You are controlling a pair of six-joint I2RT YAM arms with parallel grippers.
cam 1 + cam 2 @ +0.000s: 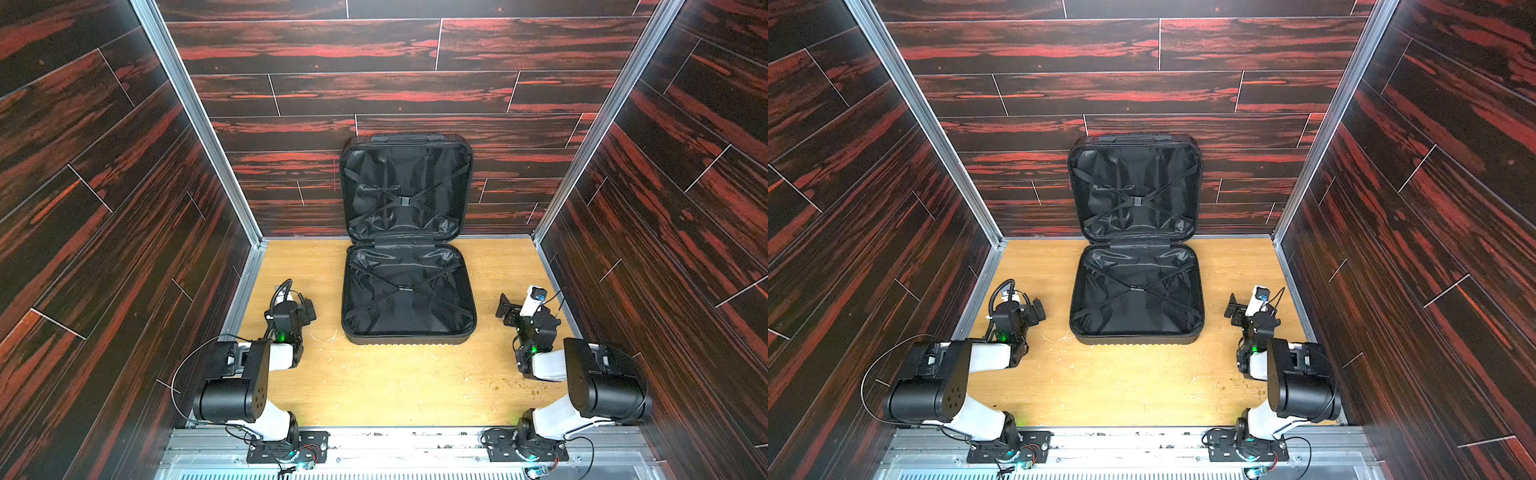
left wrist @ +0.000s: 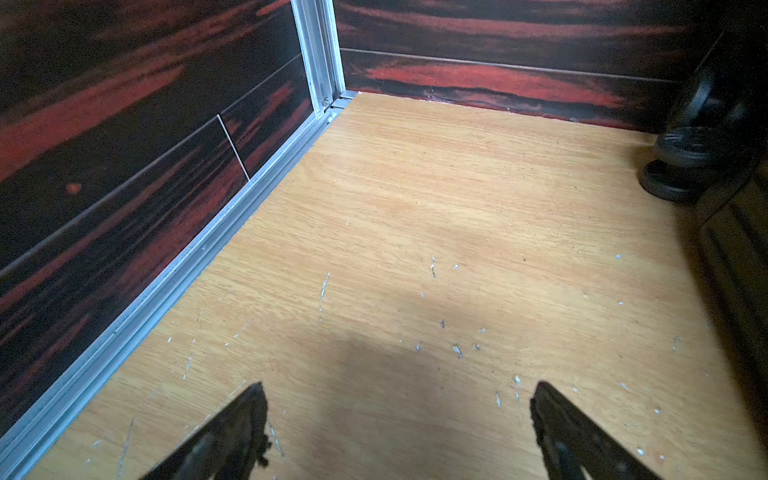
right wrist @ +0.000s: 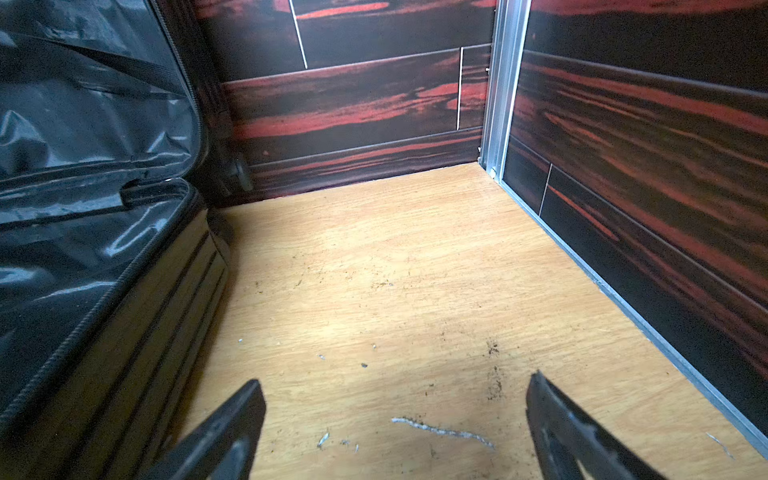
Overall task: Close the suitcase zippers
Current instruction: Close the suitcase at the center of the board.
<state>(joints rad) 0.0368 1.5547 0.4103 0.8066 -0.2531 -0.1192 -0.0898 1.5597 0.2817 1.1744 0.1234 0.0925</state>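
Suitcase (image 1: 409, 291) open; zippers (image 3: 83, 322) dark, barely traceable.

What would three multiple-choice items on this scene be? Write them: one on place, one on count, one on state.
1. The suitcase lies: A) between the left claw and right claw; B) behind both arm bases; C) atop one arm.
2. Strap crosses in its lining: A) none; B) one; C) two.
3. The suitcase is: A) zipped shut; B) open, lid upright; C) open, both halves flat.
Key: 1A, a claw sits on either side of it in both top views; 2C, one cross shows in the lid and one in the lower half; 3B, the lid stands up by the back wall with its lining exposed.
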